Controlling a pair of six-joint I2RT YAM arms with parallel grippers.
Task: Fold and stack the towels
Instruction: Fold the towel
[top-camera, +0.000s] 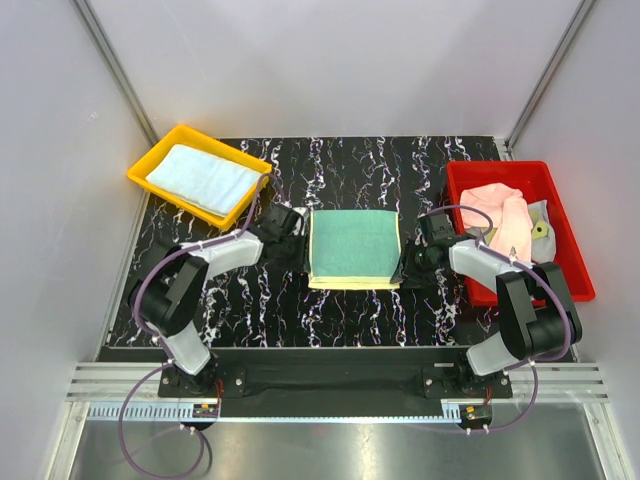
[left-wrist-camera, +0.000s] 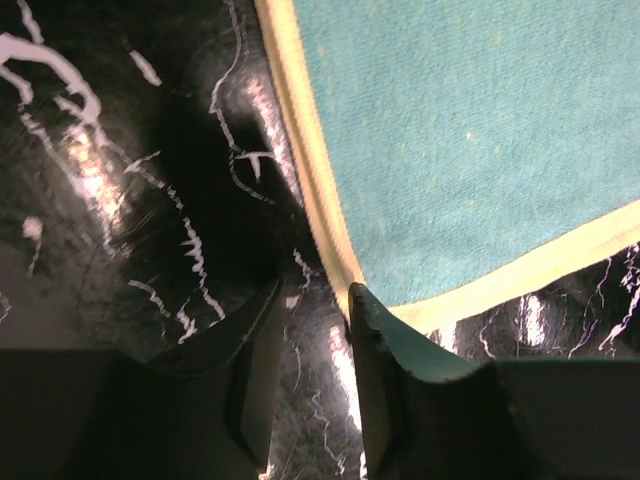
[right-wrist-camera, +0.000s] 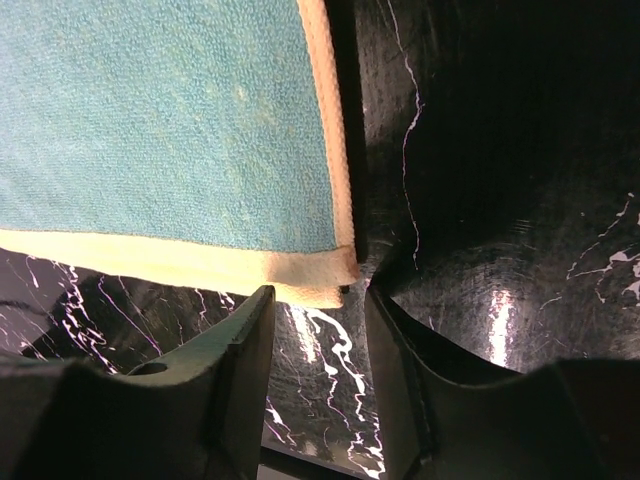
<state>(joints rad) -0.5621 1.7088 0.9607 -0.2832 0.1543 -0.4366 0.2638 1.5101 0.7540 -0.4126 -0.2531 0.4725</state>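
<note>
Towel (top-camera: 354, 247) lies between left tool (left-wrist-camera: 312, 292) and right tool (right-wrist-camera: 320, 294) — both part-open, gripping nothing.

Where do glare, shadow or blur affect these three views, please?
Top view: even light, sharp, only a bright reflection along the metal rail at the near edge. Left wrist view: lamp glare streaks the glossy table; the left gripper is dark and soft. Right wrist view: the towel is well lit and crisp, the table beside it in heavy shadow.

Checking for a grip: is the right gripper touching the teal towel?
Cannot tell. Right wrist view: the teal towel corner ends beside the right gripper, neither gap nor contact plain.
</note>
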